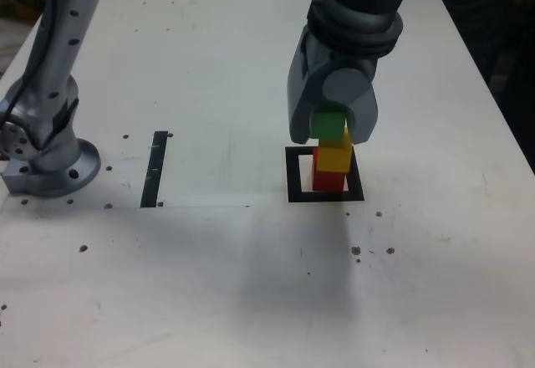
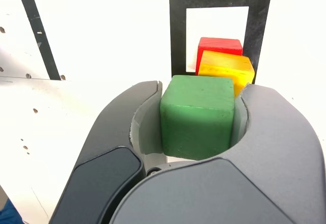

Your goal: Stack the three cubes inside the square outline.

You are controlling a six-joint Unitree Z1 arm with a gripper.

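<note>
Green cube (image 2: 197, 116) sits between my jaws, w/ my end effector (image 1: 332, 125) pinching it on two opposite side faces. It's right above the yellow cube (image 1: 336, 156), which rests on the red cube (image 1: 328, 178) inside the square outline (image 1: 296, 176). Can't tell if green is touching yellow yet or just over it.

Handling, my guess: small solid block, light, stiff, matte faces so decent friction, not fragile. Flat parallel sides are the right place to hold, mid-height, so it stays level. Risk isn't the cube but the stack: the wrist view shows yellow skewed vs red, so any side push when I let go could topple it.

Around: white counter (image 1: 251, 284), black strip (image 1: 155, 168) toward the exterior view's left, arm base (image 1: 46, 155) beyond that.
</note>
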